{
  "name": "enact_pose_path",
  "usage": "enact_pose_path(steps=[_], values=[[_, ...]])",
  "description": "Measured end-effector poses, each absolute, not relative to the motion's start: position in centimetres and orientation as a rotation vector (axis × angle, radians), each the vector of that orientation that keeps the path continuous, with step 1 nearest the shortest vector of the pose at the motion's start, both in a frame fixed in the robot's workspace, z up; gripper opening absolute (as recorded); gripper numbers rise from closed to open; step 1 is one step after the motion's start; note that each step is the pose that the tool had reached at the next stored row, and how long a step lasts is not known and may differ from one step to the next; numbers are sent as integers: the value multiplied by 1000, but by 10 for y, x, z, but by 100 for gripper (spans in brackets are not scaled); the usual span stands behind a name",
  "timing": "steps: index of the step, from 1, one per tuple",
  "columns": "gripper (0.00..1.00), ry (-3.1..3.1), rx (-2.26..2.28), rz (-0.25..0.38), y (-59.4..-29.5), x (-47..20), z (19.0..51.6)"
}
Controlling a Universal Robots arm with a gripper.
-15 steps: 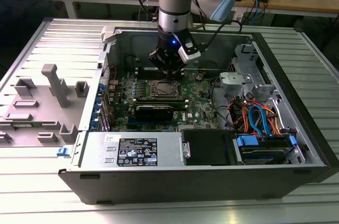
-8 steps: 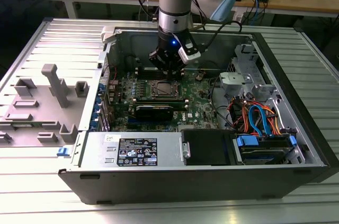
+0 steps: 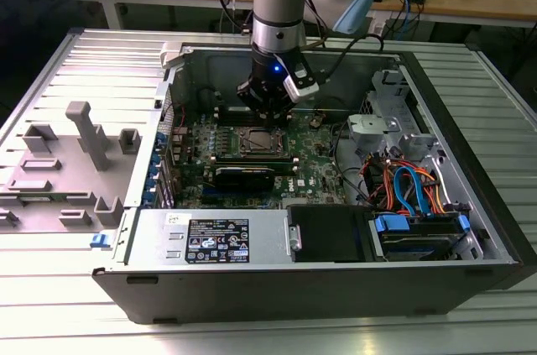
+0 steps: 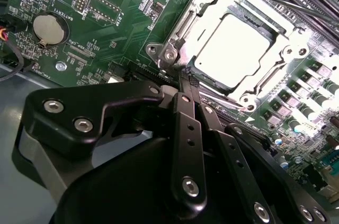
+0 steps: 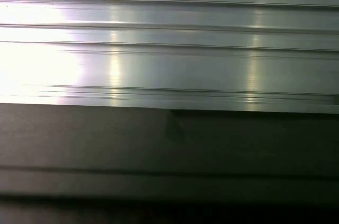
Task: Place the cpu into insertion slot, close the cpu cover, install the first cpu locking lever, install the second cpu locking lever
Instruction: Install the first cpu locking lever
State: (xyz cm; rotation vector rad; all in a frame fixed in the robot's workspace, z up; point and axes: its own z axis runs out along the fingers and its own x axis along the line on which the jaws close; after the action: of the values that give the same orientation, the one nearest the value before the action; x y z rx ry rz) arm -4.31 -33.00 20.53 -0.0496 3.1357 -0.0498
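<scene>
Jaws pressed together, nothing pinched; gripper (image 4: pixel 186 78) poised at the far edge of the cpu cover (image 4: pixel 183 25), tips just beside its rim. Cover lay flat over the cpu (image 4: pixel 230 49), seated in the insertion slot (image 3: pixel 262 142) on the green motherboard (image 3: pixel 315 172). Hung low in the open computer case (image 3: pixel 470 204), well left of the blue cables (image 3: pixel 419 191)

Tool (image 4: pixel 186 78) tips' gap at cpu cover (image 4: pixel 175 38) unclear
</scene>
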Motion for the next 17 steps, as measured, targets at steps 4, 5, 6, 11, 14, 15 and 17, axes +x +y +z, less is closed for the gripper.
enact_pose_path(steps=[4,5,6,11,14,15,17], values=[[11,3135,-50,-49,-330,-43,205],[11,3135,-50,-49,-330,-43,206],[11,3135,-50,-49,-330,-43,206],[11,3135,-50,-49,-330,-43,207],[11,3137,-49,-49,-331,-43,206],[11,3137,-48,-49,-331,-43,206],[11,3138,-48,-49,-332,-43,206]])
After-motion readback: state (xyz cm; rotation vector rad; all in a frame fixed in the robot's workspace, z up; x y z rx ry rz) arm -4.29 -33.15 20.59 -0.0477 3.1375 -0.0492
